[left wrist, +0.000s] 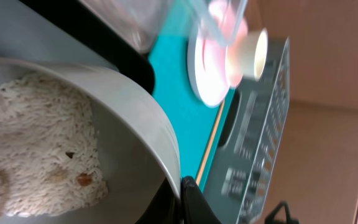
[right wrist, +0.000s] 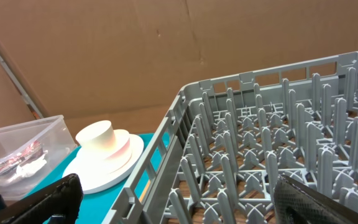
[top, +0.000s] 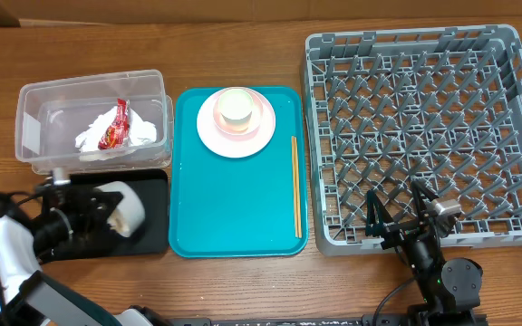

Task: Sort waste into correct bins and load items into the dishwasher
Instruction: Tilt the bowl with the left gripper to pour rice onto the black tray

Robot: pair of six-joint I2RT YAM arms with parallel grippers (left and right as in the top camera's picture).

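My left gripper (top: 107, 210) is shut on the rim of a pale grey bowl (top: 123, 206), tipped on its side over the black tray (top: 157, 237). In the left wrist view the bowl (left wrist: 129, 118) holds white rice crumbs (left wrist: 36, 143), with the jaws (left wrist: 180, 202) pinching its rim. The clear tub (top: 34, 127) holds the white napkin (top: 143, 132) and red wrapper (top: 116, 127). The pink plate (top: 216, 131) with the cream cup (top: 236, 109) and the chopsticks (top: 295, 186) lie on the teal tray (top: 234, 213). My right gripper (top: 404, 215) is open over the front edge of the grey dish rack (top: 424, 118).
The wooden table (top: 243, 281) runs along the front edge. Cardboard walls stand behind the rack in the right wrist view (right wrist: 135, 56). The rack's prongs are right under my right fingers.
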